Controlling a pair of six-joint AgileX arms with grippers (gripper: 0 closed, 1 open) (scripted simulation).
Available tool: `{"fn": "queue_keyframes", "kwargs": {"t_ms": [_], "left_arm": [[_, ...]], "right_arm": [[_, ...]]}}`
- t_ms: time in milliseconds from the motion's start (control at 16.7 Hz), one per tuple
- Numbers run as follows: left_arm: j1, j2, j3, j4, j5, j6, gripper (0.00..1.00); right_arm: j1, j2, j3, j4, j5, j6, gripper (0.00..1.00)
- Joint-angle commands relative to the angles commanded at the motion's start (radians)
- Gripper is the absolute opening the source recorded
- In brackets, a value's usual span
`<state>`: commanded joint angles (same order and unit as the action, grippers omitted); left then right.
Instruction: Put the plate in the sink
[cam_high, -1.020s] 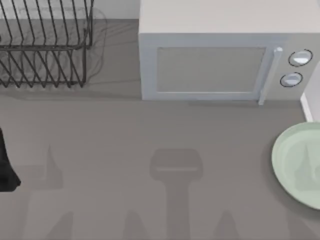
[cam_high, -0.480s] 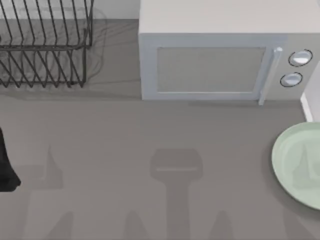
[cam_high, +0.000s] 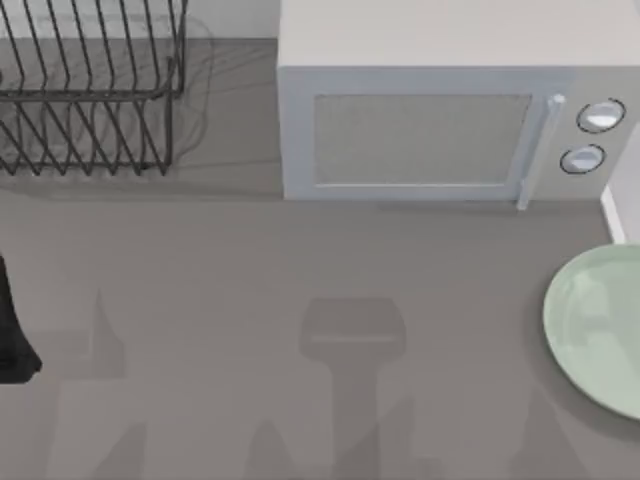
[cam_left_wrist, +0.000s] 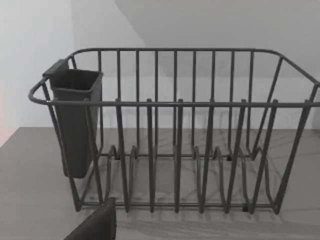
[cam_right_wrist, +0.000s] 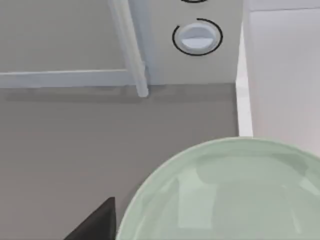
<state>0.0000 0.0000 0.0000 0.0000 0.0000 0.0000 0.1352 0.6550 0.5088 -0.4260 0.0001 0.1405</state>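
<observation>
The pale mint-green plate lies flat on the grey table at the right edge, partly cut off there. In the right wrist view the plate sits just below the camera, and a dark part of my right gripper shows beside the plate's rim, apart from it. The sink's thin white rim runs just behind the plate, to the right of the microwave; it shows again as the white rim. My left gripper is parked at the table's left edge, and a dark part of it faces the dish rack.
A grey-white microwave with two round knobs stands at the back, its door shut. A black wire dish rack with a dark cutlery cup stands at the back left. Bare grey tabletop spans the middle.
The faint shadow over the plate has faded, and the shadows near the table's front edge have shifted left. The plate and the left arm have not moved.
</observation>
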Motion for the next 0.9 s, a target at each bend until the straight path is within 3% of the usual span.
{"fn": "queue_keyframes", "kwargs": {"t_ms": [540,900], "left_arm": [[0.0,0.0,0.0,0.0,0.0,0.0,1.0],[0.0,0.0,0.0,0.0,0.0,0.0,1.0]], "right_arm": [[0.157,0.858,0.591,-0.494,0.0,0.163,1.0],[0.207,1.121,0.779,-0.651,0.0,0.215,1.0]]}}
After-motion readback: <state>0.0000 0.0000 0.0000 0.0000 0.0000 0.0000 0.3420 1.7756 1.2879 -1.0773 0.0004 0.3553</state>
